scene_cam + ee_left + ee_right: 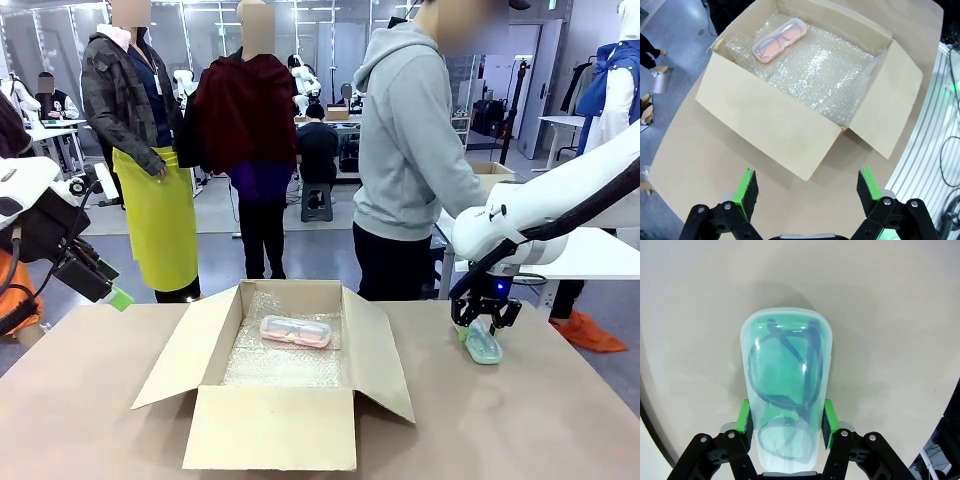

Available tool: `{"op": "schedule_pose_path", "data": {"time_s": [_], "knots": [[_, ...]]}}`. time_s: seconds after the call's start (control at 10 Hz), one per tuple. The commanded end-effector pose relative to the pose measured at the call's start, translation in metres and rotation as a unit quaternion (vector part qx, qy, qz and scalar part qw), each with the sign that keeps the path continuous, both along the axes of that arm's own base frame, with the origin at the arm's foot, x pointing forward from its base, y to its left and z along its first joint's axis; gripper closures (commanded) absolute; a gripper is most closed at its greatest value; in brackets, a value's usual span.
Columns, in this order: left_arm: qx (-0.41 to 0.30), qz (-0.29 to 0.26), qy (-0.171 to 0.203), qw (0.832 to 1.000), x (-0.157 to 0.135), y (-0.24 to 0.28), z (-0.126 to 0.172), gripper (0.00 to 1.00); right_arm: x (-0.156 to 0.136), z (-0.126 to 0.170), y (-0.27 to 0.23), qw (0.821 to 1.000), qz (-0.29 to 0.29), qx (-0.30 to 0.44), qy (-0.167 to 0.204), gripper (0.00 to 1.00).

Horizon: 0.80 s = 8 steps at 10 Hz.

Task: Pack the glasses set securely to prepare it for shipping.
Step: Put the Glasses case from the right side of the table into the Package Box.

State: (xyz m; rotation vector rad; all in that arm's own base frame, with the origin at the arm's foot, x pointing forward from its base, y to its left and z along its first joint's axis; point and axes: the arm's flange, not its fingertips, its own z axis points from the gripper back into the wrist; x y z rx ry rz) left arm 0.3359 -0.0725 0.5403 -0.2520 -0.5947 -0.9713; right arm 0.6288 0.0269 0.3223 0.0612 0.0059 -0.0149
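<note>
The pink glasses case (295, 331) lies on bubble wrap inside the open cardboard box (270, 425); from the left wrist it appears at the box's far corner (779, 39). The mint green glasses case (483, 344) rests on the table at the right. My right gripper (482, 322) reaches down onto it. In the right wrist view the green pads (744, 417) press against both long sides of the green case (787, 375), so the gripper (786, 418) is shut on it. My left gripper (803, 186) hovers open, high above the table beside the box (770, 122).
A person in a grey hoodie (405, 150) stands at the table's far side, right of the box. Two more people (200, 140) stand farther back. Bare tabletop (540, 420) lies around the box. The box flaps (380, 350) stand out on each side.
</note>
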Motion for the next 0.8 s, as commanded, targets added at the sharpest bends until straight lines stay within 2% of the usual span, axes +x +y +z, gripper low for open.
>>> {"op": "schedule_pose_path", "data": {"time_s": [0.0,0.4,0.6,0.7], "knots": [[-0.008,0.000,0.002,1.000,-0.002,0.000,0.001,0.00,-0.003,0.015,0.006,1.000,-0.003,-0.009,-0.012,0.71],[-0.008,0.000,0.002,1.000,-0.002,0.000,0.001,0.00,-0.012,0.076,0.006,0.998,0.038,0.009,-0.056,0.71],[-0.008,0.000,0.002,1.000,-0.002,0.000,0.001,0.00,-0.012,0.088,0.010,0.996,0.058,0.007,-0.061,0.71],[-0.008,0.000,0.002,1.000,-0.002,0.000,0.001,0.00,-0.017,0.096,0.018,0.994,0.087,0.022,-0.063,0.71]]}}
